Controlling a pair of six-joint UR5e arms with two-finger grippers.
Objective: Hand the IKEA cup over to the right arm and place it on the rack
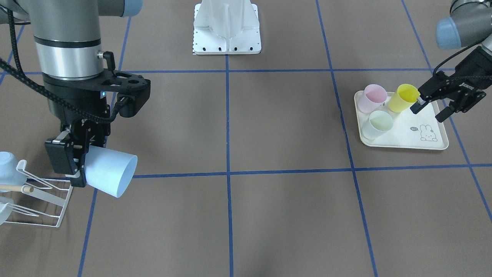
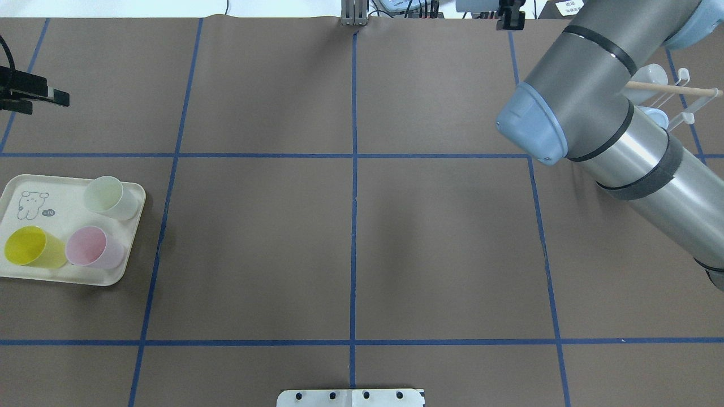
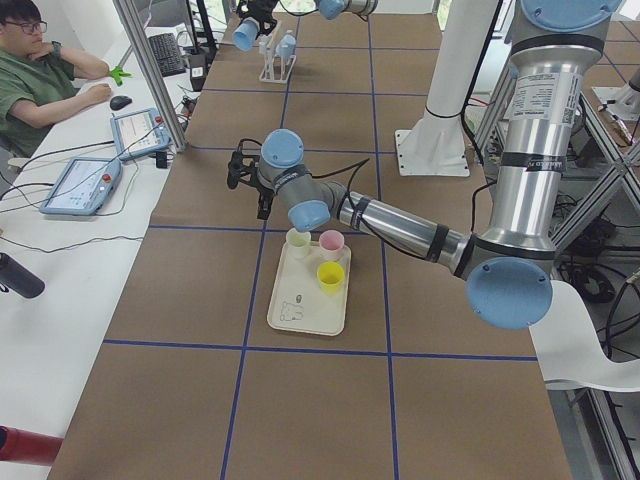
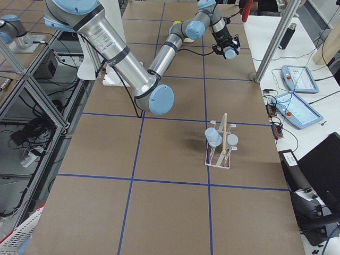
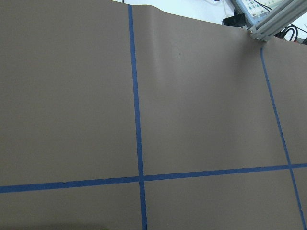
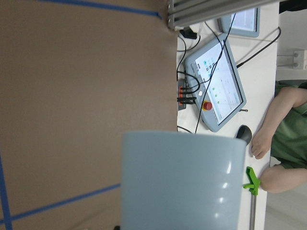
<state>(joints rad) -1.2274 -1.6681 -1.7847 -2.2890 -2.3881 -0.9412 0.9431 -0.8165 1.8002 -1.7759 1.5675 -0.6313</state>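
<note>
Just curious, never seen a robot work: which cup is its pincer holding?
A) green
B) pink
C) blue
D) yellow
C: the right pincer grips the blue cup, while the yellow cup, pink cup and green cup sit on the tray.

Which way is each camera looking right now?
Front-facing: across the table, facing robot; right gripper holds blue cup by rack.
Overhead: behind robot, looking down; right arm, tray.
Exterior left: left end; left arm near.
Exterior right: right end; right arm near.
Left wrist: mostly table.
Right wrist: along blue cup.
First two share the tray.
</note>
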